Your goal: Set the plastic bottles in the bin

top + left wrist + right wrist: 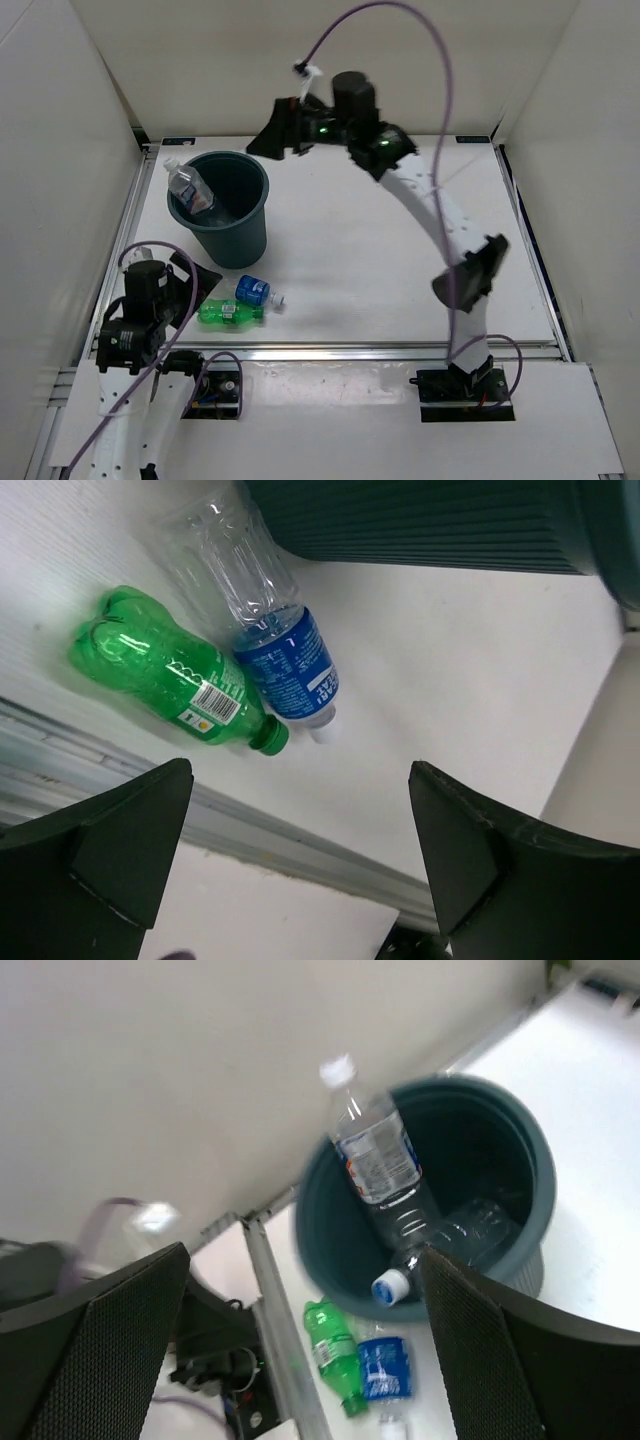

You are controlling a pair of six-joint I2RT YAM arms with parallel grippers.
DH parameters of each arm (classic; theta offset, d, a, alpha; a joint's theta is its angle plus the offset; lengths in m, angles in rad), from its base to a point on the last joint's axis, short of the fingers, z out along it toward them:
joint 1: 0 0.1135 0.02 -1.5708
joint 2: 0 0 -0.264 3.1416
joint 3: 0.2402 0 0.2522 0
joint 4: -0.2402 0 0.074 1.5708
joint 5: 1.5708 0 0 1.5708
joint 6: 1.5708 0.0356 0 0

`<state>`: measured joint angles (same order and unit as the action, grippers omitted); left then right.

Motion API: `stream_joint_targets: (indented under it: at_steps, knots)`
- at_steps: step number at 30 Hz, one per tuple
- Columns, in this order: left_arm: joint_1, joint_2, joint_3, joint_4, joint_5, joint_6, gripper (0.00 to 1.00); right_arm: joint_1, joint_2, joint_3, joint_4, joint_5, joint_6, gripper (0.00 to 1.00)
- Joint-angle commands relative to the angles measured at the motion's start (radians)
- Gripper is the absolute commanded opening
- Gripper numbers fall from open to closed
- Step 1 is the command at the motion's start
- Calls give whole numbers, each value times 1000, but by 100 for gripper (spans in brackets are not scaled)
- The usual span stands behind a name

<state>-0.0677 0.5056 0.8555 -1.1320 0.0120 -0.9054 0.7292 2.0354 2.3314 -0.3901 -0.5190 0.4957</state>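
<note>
The dark teal bin (250,215) stands at the left of the table. A clear bottle with a white, red and blue label (188,187) leans in it, neck above the rim. The right wrist view shows that bottle (377,1155) and a plain clear bottle (470,1228) lying inside the bin (535,1175). A green bottle (228,313) and a blue-label bottle (254,291) lie side by side on the table in front of the bin. My left gripper (195,283) is open and empty, just left of them. My right gripper (278,135) is open and empty, high to the right of the bin.
A metal rail (350,350) runs along the table's near edge, close to the green bottle (165,675) and the blue-label bottle (288,665). White walls enclose the table on the left, back and right. A purple cable (430,40) loops above the right arm.
</note>
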Motion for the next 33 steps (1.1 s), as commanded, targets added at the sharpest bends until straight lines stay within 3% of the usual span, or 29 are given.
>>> stream_joint_targets:
  at_steps: [1, 4, 6, 9, 15, 20, 22, 23, 25, 27, 29, 33]
  knots:
    - [-4, -105, -128, 54, 19, -121, 100, -77, -263, -90, -44, -25, -39, 100]
    - [-4, -179, -243, 76, 43, -268, 100, -112, -351, -207, -116, -59, -48, 100]
    - [-4, -219, -382, 135, 54, -387, 100, -122, -374, -207, -203, -85, -61, 100]
    - [-4, -219, -434, 191, 54, -478, 100, -122, -400, -207, -259, -85, -83, 100]
    - [-4, -7, -434, 204, -15, -490, 100, -143, -448, -256, -294, -76, -101, 100]
    - [-4, 173, -472, 358, 22, -487, 100, -186, -458, -256, -352, -76, -123, 100]
    - [-4, 209, -492, 393, 32, -501, 88, -201, -469, -270, -352, -85, -123, 100]
    - [-4, 221, -503, 393, 32, -512, 68, -212, -480, -279, -352, -85, -123, 100]
    - [5, 232, -503, 381, 42, -512, 49, -231, -489, -297, -352, -85, -123, 100]
    - [5, 212, -451, 325, 33, -524, 47, -257, -498, -311, -352, -95, -123, 100]
    - [5, 185, -393, 172, 22, -544, 51, -267, -498, -323, -352, -95, -114, 100]
    - [5, 122, -144, -82, 2, -553, 49, -280, -498, -333, -352, -95, -114, 100]
